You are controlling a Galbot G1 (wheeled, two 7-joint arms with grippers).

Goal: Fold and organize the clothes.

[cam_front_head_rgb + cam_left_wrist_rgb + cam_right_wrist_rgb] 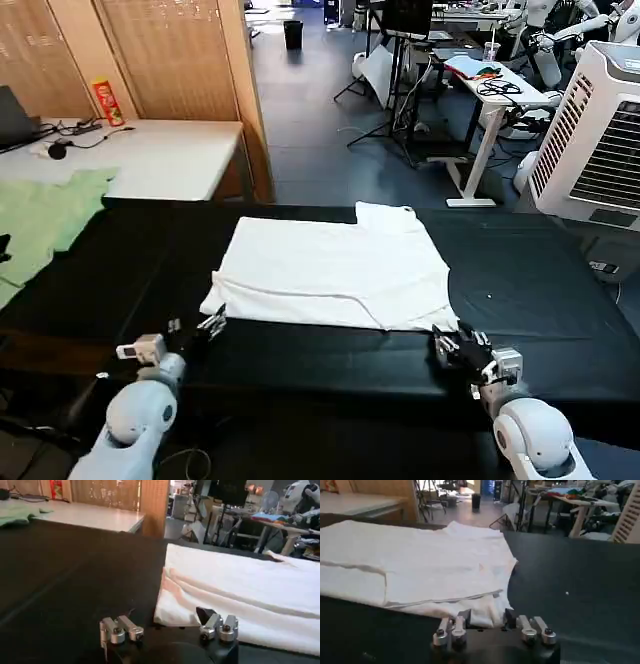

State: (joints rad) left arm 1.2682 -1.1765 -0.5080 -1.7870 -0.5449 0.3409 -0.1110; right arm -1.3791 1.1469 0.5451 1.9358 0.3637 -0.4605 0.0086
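Black table [530, 270], folded white T-shirt [335, 270], both grippers nearby

A plain white T-shirt [335, 270] with no print showing lies at the centre of the frame on a black table [540, 290]. At the left edge, a pale green garment [45, 215] rests partly on a white table [165, 155]. On that white table, in the upper left, stands a red and yellow can [107, 102]. At the lower left, the left gripper [205, 328] is black with silver metal parts; at the lower right, the right gripper [450, 345] is likewise black and silver. Both arms are glossy white.
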